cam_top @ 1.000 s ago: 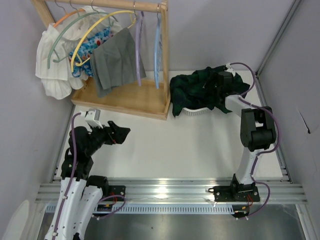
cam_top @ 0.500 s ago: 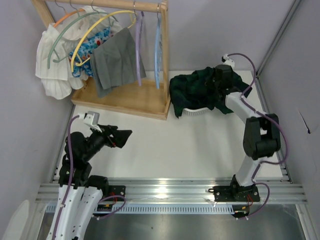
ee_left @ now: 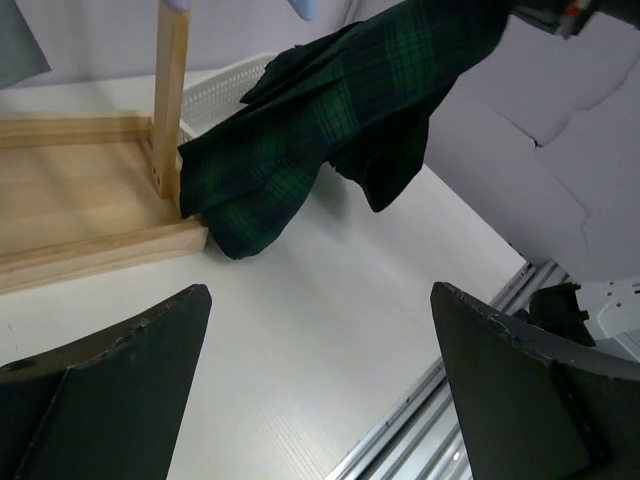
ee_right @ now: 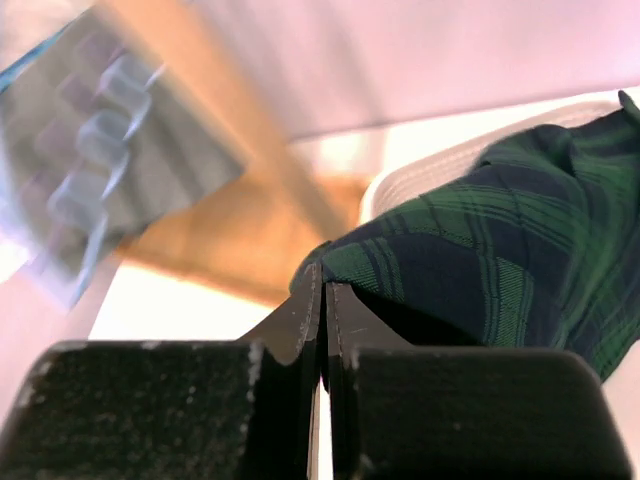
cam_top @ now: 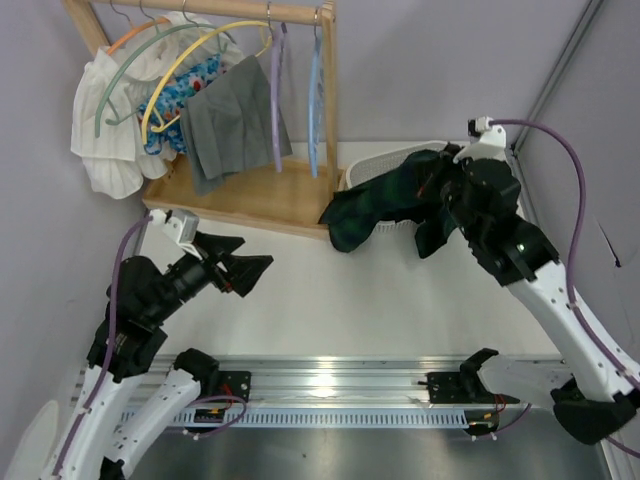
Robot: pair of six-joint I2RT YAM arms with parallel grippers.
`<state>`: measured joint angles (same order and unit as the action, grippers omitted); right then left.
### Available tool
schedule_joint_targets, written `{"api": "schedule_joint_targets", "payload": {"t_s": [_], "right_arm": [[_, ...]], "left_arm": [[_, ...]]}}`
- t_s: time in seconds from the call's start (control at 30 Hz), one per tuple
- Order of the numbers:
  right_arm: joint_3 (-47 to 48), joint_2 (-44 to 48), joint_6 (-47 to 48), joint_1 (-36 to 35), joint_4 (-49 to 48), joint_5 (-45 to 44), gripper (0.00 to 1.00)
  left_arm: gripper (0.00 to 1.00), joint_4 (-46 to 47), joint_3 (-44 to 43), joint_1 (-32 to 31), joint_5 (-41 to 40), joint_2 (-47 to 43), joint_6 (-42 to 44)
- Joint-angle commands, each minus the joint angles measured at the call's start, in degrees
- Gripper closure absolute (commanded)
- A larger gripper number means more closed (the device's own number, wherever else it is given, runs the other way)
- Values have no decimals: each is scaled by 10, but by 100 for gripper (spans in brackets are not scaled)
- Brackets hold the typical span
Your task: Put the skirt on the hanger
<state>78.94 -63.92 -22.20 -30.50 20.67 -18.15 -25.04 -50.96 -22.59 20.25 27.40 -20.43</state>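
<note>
Green plaid skirt (cam_top: 380, 205) pinched in right claw (ee_right: 323, 310), draping leftward; left claw (cam_top: 248, 258) spread, well apart.

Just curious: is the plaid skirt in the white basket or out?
Mostly out: the right gripper holds the skirt raised, its end trailing past the basket onto the table.

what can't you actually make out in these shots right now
- Right wrist view: motion blur smears the wooden rack; the lavender hanger cannot be picked out.
- Top view: skirt folds hide the right gripper fingertips.
- Left wrist view: the top edge cuts off the hangers, leaving only tips.
- Any view: the skirt's label is not visible.
</note>
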Motion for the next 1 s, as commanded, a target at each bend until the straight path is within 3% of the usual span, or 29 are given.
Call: {"api": "schedule_joint_targets", "payload": {"t_s": [0.0, 0.13, 0.23, 0.3, 0.37, 0.43, 0.57, 0.73, 0.83, 0.87, 0.9, 0.97], "right_arm": [[-15, 83, -28, -62, 84, -21, 100], [-53, 129, -79, -174, 126, -18, 100], [-102, 136, -110, -258, 130, -58, 100], [-133, 126, -127, -362, 100, -99, 100], [-165, 88, -129, -437, 68, -153, 100], [-165, 35, -140, -457, 64, -173, 100], [-165, -35, -141, -455, 38, -139, 100], [-197, -63, -183, -396, 27, -96, 99], [-257, -58, -216, -299, -55, 44, 87], [-278, -54, -222, -278, -86, 76, 56], [-294, -51, -222, -259, -112, 122, 39], [-298, -52, -215, -212, -111, 138, 21]], "left_arm": [[2, -16, -30, -66, -90, 17, 9], [5, 0, -32, -147, -124, 37, 0], [5, -13, -38, -262, -241, 64, 1], [4, -19, -34, -357, -326, 81, -1], [4, -26, -22, -405, -371, 87, -20], [3, -32, -1, -444, -412, 87, -50], [3, -62, 35, -458, -461, 64, -111], [2, -156, 62, -458, -523, 11, -209], [3, -166, 82, -458, -528, 0, -244], [3, -162, 90, -458, -528, 16, -251], [3, -157, 99, -459, -526, 30, -255], [3, -135, 109, -459, -522, 57, -279]]}}
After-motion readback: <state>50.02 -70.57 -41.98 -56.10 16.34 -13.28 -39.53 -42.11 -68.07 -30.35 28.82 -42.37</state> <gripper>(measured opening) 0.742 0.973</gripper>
